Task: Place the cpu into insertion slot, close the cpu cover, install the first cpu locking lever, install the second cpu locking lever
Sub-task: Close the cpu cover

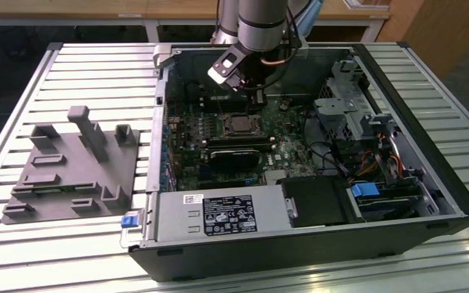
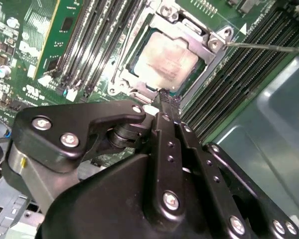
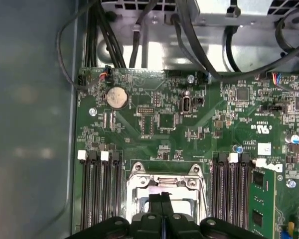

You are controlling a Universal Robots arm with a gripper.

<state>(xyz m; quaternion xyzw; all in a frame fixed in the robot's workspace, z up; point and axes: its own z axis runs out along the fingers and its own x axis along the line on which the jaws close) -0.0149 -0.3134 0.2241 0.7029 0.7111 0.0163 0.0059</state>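
hand point(image 2: 168, 99) closed, tips by cpu cover point(image 2: 187, 30)

Arm point(image 1: 263, 21) reaches down into open computer case point(image 1: 300, 250), gripper point(image 1: 258, 101) low over board point(image 1: 292, 152) just beyond cpu point(image 1: 239, 125); grey fixture point(image 1: 71, 165) at the exterior view's left.

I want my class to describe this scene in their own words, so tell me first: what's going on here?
A robot arm reaches down into an open computer case. Its gripper is shut and holds nothing, with its tips at the edge of the insertion slot on the green motherboard. The cpu already lies in the slot, and the cpu cover appears folded down around it. A thin locking lever sticks out from one corner, seemingly not yet latched.
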